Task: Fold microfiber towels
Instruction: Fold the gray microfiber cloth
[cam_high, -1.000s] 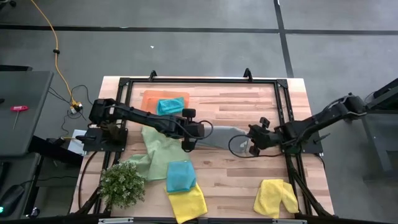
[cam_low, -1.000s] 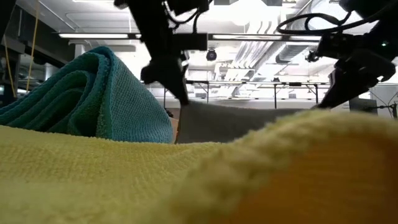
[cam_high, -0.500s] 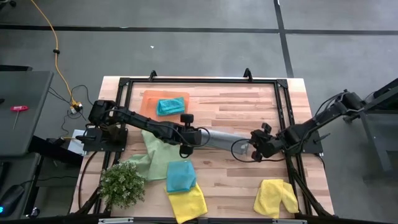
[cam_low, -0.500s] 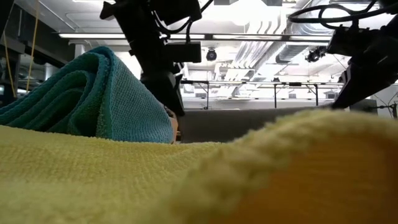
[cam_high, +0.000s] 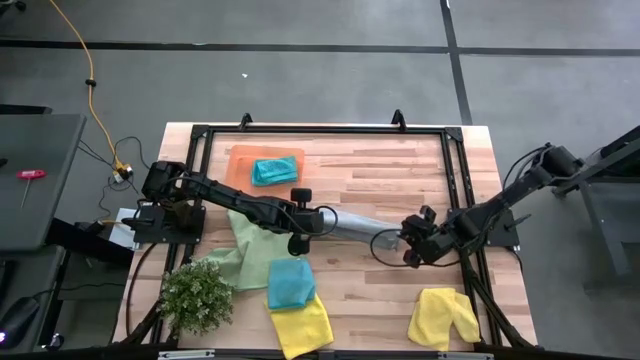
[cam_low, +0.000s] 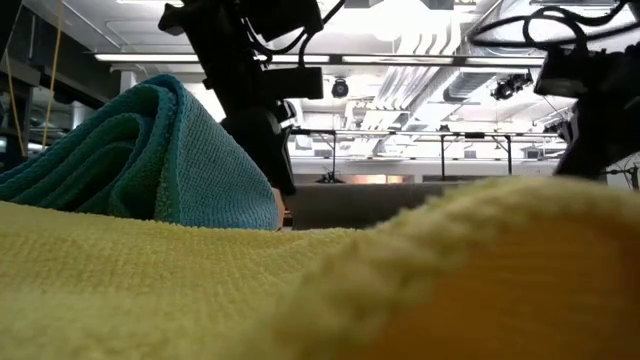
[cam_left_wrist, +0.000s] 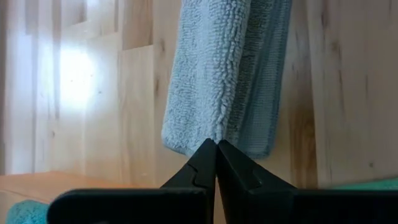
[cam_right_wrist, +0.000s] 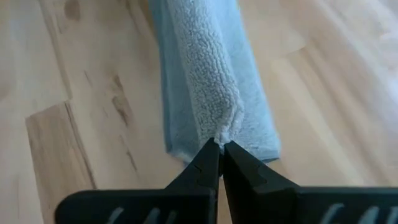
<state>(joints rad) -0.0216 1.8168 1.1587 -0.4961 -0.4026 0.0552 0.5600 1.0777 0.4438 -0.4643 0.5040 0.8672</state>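
**Grey towel pulled out long between my two grippers**

Since a second ago both of my grippers have shifted toward the near side of the table, my right one has drawn away to the right, and the grey towel (cam_high: 360, 225) between them now lies stretched into a narrow band. My left gripper (cam_high: 318, 222) is pinched tight on the towel's left end; in the left wrist view the fingertips (cam_left_wrist: 208, 163) meet on the fluffy fold at that end. My right gripper (cam_high: 410, 243) is likewise clamped on the other end, its fingertips (cam_right_wrist: 214, 160) closed on a bunched corner of the same cloth. The towel runs across the middle of the wooden table (cam_high: 390, 290), doubled over along its length.

Elsewhere, a teal-blue towel (cam_high: 275, 170) sits folded on the orange tray (cam_high: 240, 158) at the far side. The light green towel (cam_high: 255, 250) lies spread under my left arm, near the small bushy plant (cam_high: 197, 296) at the near left corner. Another teal-blue towel (cam_high: 291, 282) rests on top of a yellow towel (cam_high: 303, 325) at the near edge, and a second yellow towel (cam_high: 442, 317) lies crumpled at the near right. From table height, yellow and teal cloth fill the foreground.
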